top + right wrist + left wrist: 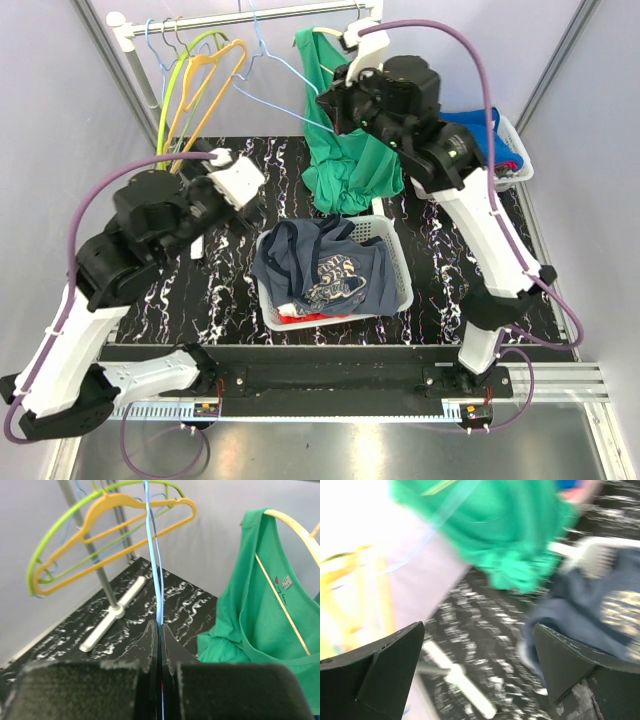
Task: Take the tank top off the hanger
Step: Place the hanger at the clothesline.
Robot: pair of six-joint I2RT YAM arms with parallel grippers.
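Observation:
The green tank top (pixel 345 165) hangs from the rail at the back, its lower half bunched on the table. In the right wrist view the tank top (pixel 260 620) sits on a cream hanger (pixel 295 530). My right gripper (pixel 159 627) is shut on the thin wire of a light-blue hanger (pixel 155 555), just left of the tank top. From above, that right gripper (pixel 335 108) is against the garment's upper left edge. My left gripper (pixel 252 205) stands open over the table, left of the basket. In its blurred view the left gripper (pixel 480 665) holds nothing, with the tank top (pixel 505 525) ahead.
A white basket (pixel 400 290) with navy clothes stands at the table's middle front. A second basket (pixel 515 165) with blue and red cloth is at the back right. Orange and green hangers (pixel 210 80) hang on the rail (pixel 250 17). The rack's white foot (pixel 112 612) lies on the table.

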